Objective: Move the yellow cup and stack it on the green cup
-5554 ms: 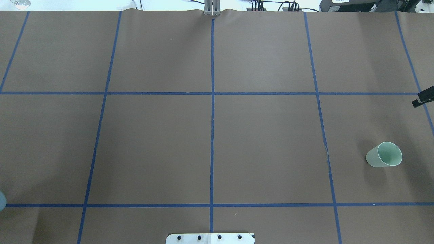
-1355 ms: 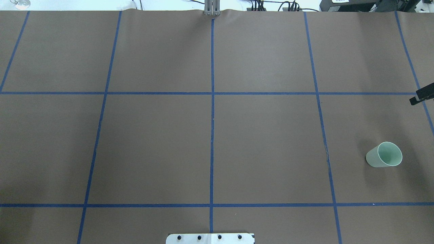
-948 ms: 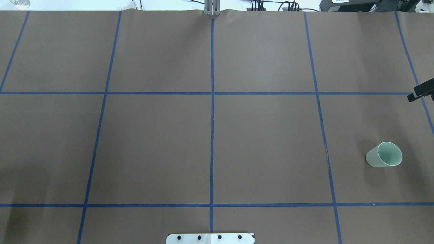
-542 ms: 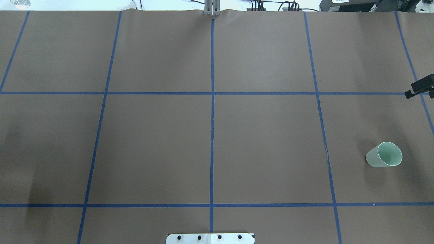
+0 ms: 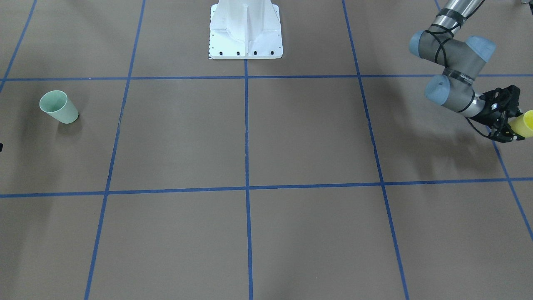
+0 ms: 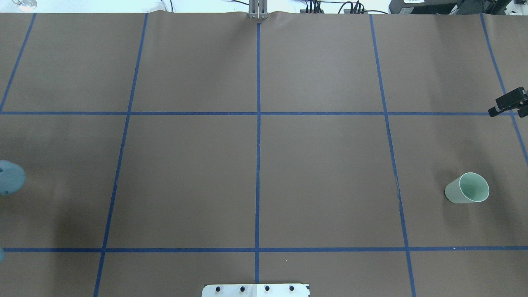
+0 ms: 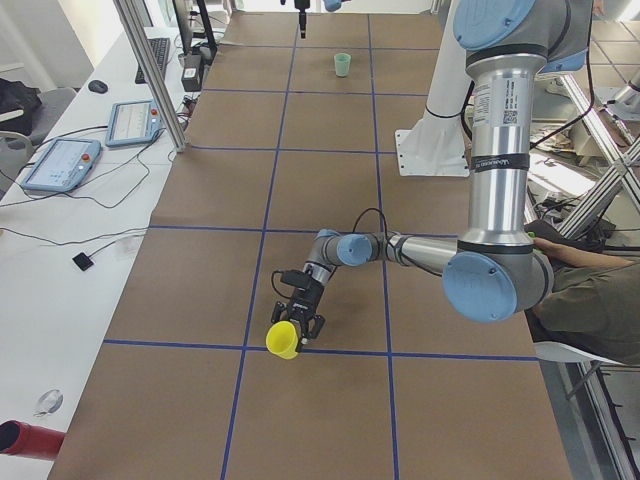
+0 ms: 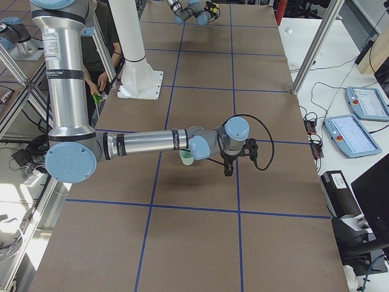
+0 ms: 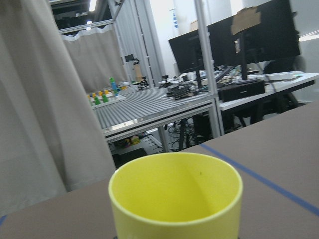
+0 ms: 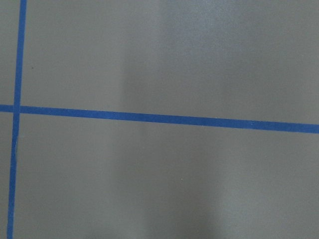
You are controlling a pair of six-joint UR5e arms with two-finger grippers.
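since earlier, a blue arm joint (image 6: pixel 10 177) slid in at the tabletop's left edge. the left pincer (image 5: pixel 506 121) pinches the yellow cup (image 5: pixel 525 123) low down; it looks light and slippery. green cup (image 6: pixel 467 188): near the right edge. right pincer (image 8: pixel 227 165): cannot tell.

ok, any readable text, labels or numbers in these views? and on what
Nothing is legible.
Label on the left arm's silver tube: there is print, but it is too small to read.
Label on the right arm's silver tube: too small to read.
On the left arm's black wrist band: pale lettering, blurred.
The small bright yellow plastic cup and the pale mint-green plastic cup: plain, no markings.
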